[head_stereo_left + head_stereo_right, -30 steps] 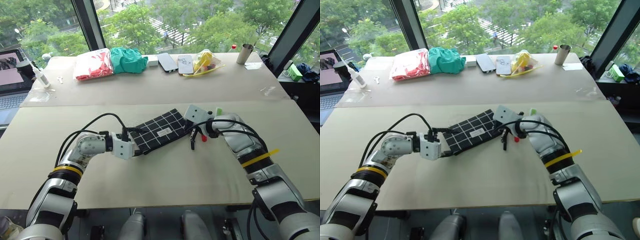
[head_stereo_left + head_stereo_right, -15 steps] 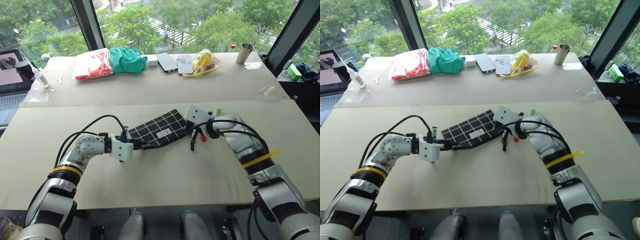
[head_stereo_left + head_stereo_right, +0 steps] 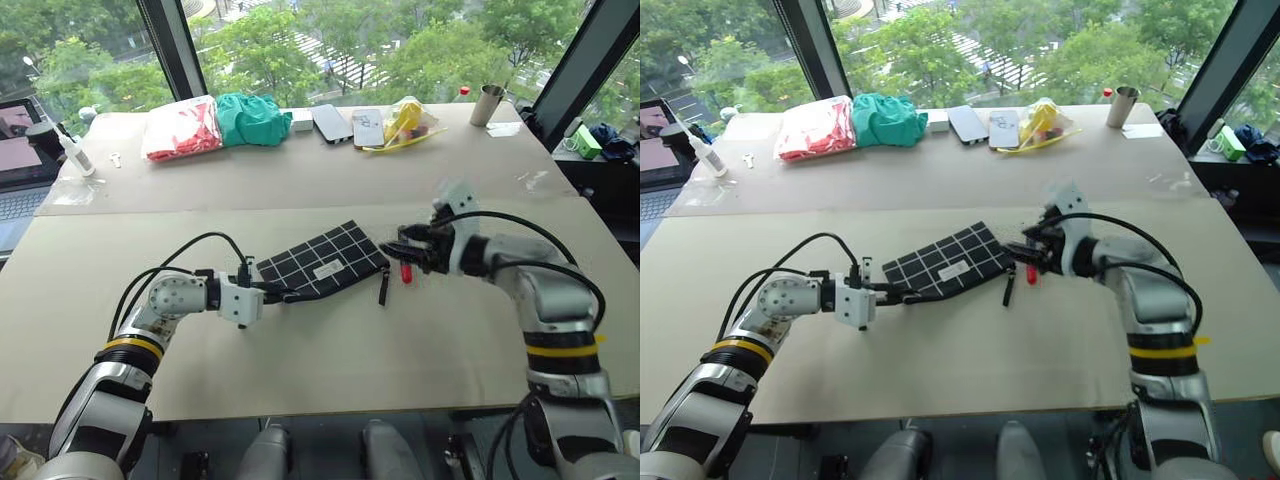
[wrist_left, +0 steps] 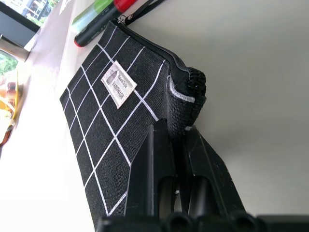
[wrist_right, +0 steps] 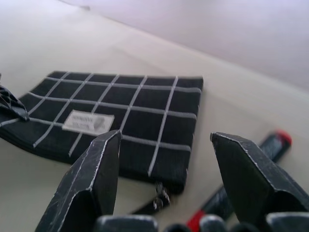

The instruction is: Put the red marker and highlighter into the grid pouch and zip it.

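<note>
Our right gripper (image 3: 403,250) has drawn back off the grid pouch (image 3: 320,263), jaws now spread and empty. The black, white-gridded pouch lies mid-table, its corner at eight o'clock clenched by our left gripper (image 3: 290,295); the red marker (image 3: 406,271) lies at its three o'clock.

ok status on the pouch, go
Left end effector shut on grid pouch corner. Right end effector open, empty. Red marker outside pouch. Nothing in the way.
</note>
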Controlling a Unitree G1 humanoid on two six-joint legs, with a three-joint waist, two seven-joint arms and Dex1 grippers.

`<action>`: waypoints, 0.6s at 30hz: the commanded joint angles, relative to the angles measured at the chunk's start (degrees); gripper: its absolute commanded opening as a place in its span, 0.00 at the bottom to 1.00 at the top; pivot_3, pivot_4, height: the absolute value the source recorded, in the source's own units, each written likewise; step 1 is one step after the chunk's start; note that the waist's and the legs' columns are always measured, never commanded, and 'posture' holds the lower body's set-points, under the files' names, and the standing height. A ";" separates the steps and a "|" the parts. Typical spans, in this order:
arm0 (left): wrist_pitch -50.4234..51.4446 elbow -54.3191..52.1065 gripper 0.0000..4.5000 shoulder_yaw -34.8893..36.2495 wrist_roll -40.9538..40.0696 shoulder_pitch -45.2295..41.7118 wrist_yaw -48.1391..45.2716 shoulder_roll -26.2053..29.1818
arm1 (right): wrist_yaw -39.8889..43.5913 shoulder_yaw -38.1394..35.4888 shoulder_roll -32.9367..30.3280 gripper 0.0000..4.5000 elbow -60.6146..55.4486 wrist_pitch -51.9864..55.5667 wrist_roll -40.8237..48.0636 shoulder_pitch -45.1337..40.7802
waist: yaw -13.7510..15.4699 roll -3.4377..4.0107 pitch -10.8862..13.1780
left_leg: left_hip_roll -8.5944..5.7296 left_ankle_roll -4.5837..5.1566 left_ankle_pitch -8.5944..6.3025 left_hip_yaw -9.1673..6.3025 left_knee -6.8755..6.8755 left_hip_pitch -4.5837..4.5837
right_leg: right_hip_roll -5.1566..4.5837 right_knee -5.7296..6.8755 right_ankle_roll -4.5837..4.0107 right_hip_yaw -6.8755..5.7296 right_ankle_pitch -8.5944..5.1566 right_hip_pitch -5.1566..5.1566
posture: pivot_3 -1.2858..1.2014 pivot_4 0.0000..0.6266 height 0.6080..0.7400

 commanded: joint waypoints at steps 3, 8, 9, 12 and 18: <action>4.04 -5.08 0.00 1.74 -4.99 3.46 -1.58 1.21 | -3.58 -6.16 -5.27 0.70 -14.95 10.11 5.51 6.18 | -0.36 0.01 0.00 | 0.02 0.01 -0.01 0.02 -0.01 0.01 | 0.02 -0.06 0.00 0.02 0.00 -0.02 | 0.52 0.24 1.00; 5.52 -7.85 0.00 2.22 -5.89 5.65 -2.27 1.81 | -10.47 -2.66 -1.36 0.70 -21.02 16.19 6.49 9.67 | -0.29 0.01 0.00 | 0.06 0.02 0.00 -0.01 -0.01 0.08 | 0.08 -0.21 0.00 -0.01 0.00 0.04 | 0.52 0.24 1.00; 5.84 -8.34 0.00 2.24 -6.10 5.93 -2.33 1.78 | -11.61 -1.73 -0.14 0.70 -21.60 16.78 6.72 9.94 | -0.29 0.01 0.00 | 0.06 0.02 -0.01 0.00 -0.01 0.08 | 0.08 -0.21 0.00 0.00 0.00 0.04 | 0.52 0.24 1.00; 6.75 -9.89 0.00 2.31 -6.63 6.53 -2.56 1.55 | -16.19 -1.17 5.61 0.70 -21.55 20.02 7.41 9.22 | -0.25 0.01 0.00 | 0.04 0.01 0.00 0.01 0.00 0.06 | 0.05 -0.21 0.00 0.02 0.00 0.03 | 0.52 0.24 1.00; 9.18 -12.07 0.00 2.91 -8.21 6.87 -2.65 0.91 | -19.37 3.17 5.81 0.70 -20.09 19.45 5.68 9.23 | 0.17 0.01 0.00 | 0.02 0.00 0.01 -0.01 0.01 0.06 | 0.04 -0.26 0.01 0.01 0.00 0.05 | 0.52 0.24 1.00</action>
